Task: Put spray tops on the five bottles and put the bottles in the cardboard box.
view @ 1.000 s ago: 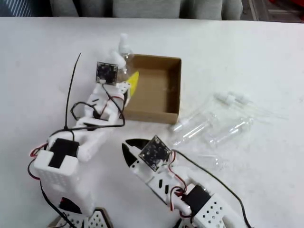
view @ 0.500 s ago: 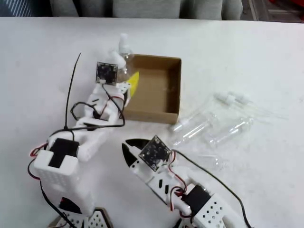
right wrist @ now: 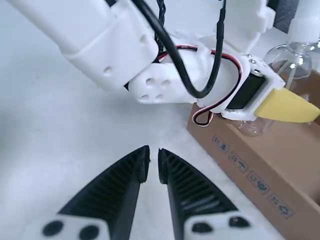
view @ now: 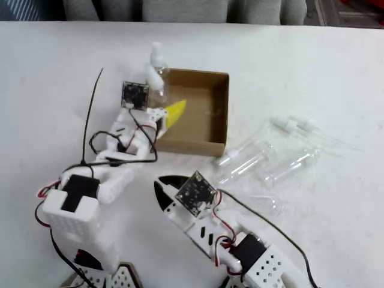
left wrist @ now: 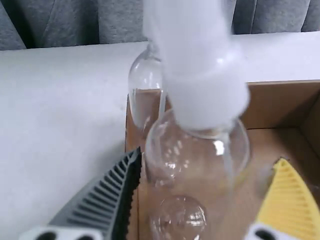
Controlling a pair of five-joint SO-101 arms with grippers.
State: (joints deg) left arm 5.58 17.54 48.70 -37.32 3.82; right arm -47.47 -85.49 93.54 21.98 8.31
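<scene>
A clear bottle [left wrist: 195, 145] with a white spray top [left wrist: 192, 60] stands upright at the far-left corner of the cardboard box [view: 207, 114]. My left gripper [left wrist: 207, 157] is open around it, with the yellow finger [view: 176, 113] swung away from the glass. A second clear bottle [left wrist: 145, 80] stands just behind it. In the high view the capped bottle [view: 157, 75] rises over the box's left wall. My right gripper [right wrist: 153, 165] hovers over bare table in front of the box, shut with nothing in it.
Several clear bottles [view: 264, 159] and loose spray tops [view: 291, 125] lie on the table right of the box. The left arm [right wrist: 165, 60] reaches in to the left side of the box. Open white table stretches behind and to the left.
The left gripper's yellow finger has swung outward over the box, opening the gripper and letting go of the bottle. The right arm has not moved.
</scene>
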